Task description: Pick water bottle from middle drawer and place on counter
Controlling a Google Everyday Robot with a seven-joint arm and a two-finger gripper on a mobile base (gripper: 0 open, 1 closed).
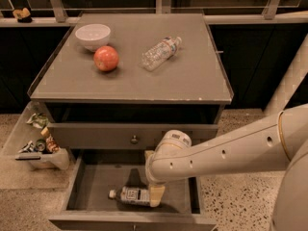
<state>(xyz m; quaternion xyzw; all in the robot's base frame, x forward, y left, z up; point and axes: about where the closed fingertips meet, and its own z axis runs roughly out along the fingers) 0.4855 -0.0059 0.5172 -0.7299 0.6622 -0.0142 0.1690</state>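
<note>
The water bottle (132, 195) lies on its side on the dark floor of the open middle drawer (94, 189), white cap to the left, light label facing up. My gripper (156, 196) is down inside the drawer at the bottle's right, bottom end, touching or very close to it. My cream arm (226, 153) reaches in from the right and hides part of the drawer's back. The grey counter (192, 78) is above.
On the counter lie a pale crinkled clear bottle (161, 53), a red apple (106, 58) and a white bowl (93, 35). A closed drawer with a knob (134, 139) sits above the open one. A clear bin of clutter (36, 146) stands on the floor at the left.
</note>
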